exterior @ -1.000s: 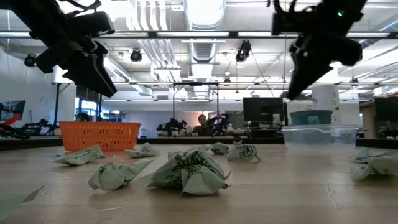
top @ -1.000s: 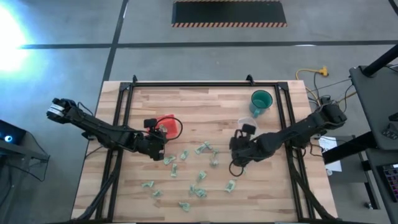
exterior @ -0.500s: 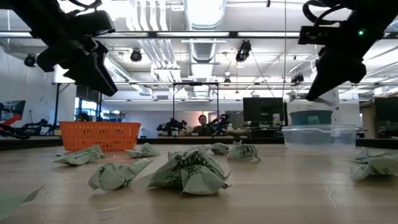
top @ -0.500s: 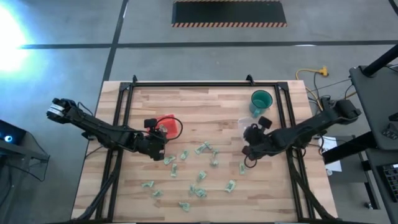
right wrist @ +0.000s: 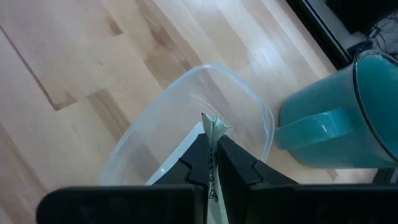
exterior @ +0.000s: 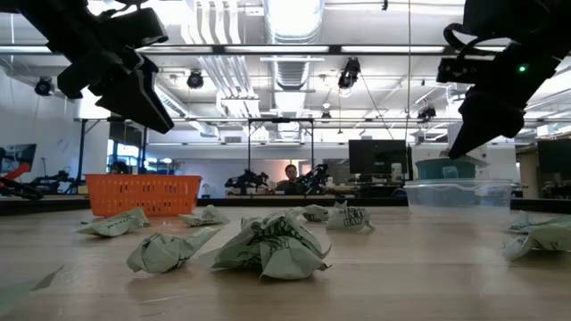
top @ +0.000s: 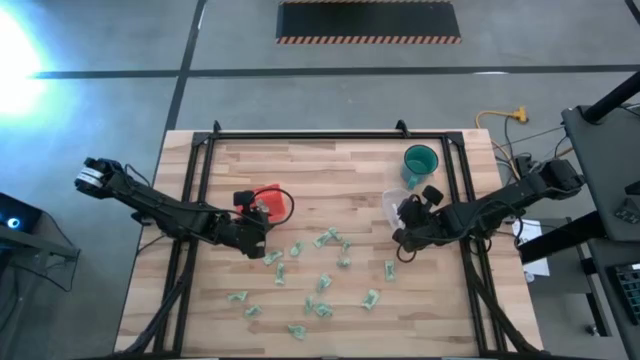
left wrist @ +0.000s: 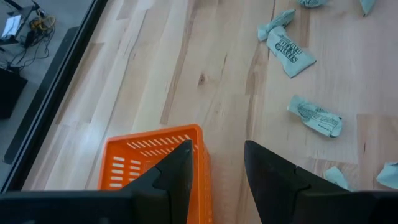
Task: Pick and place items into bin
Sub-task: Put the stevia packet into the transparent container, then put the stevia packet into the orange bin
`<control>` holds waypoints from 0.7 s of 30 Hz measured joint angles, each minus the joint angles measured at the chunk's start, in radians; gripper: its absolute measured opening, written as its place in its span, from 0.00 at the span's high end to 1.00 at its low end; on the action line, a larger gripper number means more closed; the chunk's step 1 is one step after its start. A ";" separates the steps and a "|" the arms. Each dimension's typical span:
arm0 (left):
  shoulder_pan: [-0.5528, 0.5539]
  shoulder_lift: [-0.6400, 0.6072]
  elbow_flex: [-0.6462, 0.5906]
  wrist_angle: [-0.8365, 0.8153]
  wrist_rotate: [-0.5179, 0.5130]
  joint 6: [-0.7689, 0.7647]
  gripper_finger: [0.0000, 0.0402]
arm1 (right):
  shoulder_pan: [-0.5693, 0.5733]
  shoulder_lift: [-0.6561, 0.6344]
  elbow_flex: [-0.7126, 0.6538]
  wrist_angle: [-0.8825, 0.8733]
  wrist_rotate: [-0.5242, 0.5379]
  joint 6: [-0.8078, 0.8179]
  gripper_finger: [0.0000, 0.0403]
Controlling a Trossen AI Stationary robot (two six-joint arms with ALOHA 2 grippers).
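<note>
- Wrappers (top: 322, 283) are your job here: small crumpled green-and-white pieces lie scattered over the middle and near part of the wooden table (top: 330, 170), between your two arms, none of them touching the bins.
- On your left, the left gripper (top: 252, 232) hangs above the table just beside the orange basket (top: 272, 203); in the left wrist view its fingers (left wrist: 177, 169) stand partly apart with nothing between them, the basket's edge right under them.
- Nearest to that gripper is a wrapper (top: 272, 258) on the bare wood; you could take it next, but you would need to lower, straddle it and close.
- In the middle, the low view shows several crumpled wrappers (exterior: 270, 244) sitting loose on the wood, so most of the picking looks not yet done.
- On your right, the right gripper (top: 412, 215) is closed on one wrapper (right wrist: 212, 140), a pale strip sticking out past the fingertips.
- It hangs over the clear tub (right wrist: 186, 134), which stands just beside the teal cup (top: 419, 162).
- Judging by this, you are at the drop step: the piece is over the tub's opening, not yet let go.
- Your next move calls for opening those fingers while centred over the tub, keeping clear of the cup, and then checking that the thin paper does not cling.
</note>
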 joint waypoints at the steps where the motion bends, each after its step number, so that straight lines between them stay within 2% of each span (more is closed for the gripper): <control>1: 0.000 0.000 0.000 0.000 0.000 0.000 0.68 | 0.000 0.000 0.000 0.001 0.000 0.001 0.97; 7: 0.000 0.000 0.000 0.000 0.000 0.000 0.68 | 0.000 0.002 -0.001 0.033 0.000 -0.003 0.94; 21: 0.000 0.000 -0.002 0.000 0.006 -0.004 0.68 | 0.001 0.002 -0.001 0.032 0.023 -0.027 0.69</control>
